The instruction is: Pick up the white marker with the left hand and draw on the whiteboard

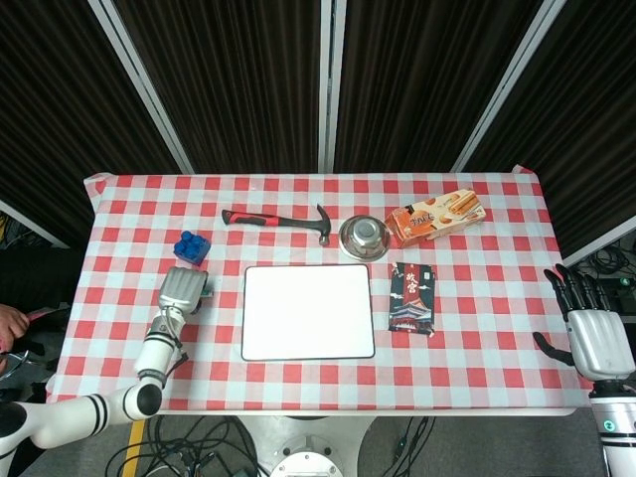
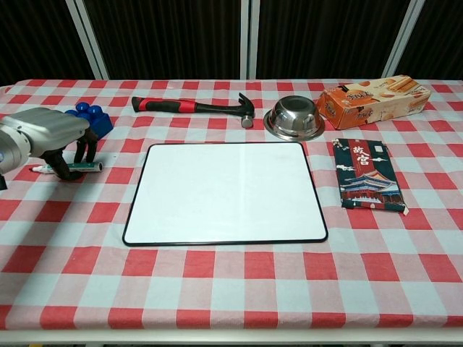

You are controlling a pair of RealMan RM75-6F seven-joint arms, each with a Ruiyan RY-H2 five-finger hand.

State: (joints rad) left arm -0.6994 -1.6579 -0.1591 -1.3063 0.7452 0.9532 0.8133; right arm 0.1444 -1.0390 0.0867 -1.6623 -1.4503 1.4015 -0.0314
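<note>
The white marker [image 2: 72,168] with green print lies flat on the checked cloth, left of the whiteboard [image 2: 224,191]. My left hand [image 2: 49,133] hovers right over it, thumb on the near side and fingers [image 2: 85,150] on the far side, tips down at the cloth; the marker still lies on the table. In the head view the left hand [image 1: 182,290] hides nearly all of the marker. The whiteboard [image 1: 308,311] is blank. My right hand [image 1: 593,336] hangs past the table's right edge, fingers spread, holding nothing.
A blue brick [image 2: 94,120] sits just behind my left hand. A red-handled hammer [image 2: 192,105], a steel bowl [image 2: 294,117] and an orange biscuit box [image 2: 369,97] line the back. A dark packet [image 2: 367,173] lies right of the whiteboard.
</note>
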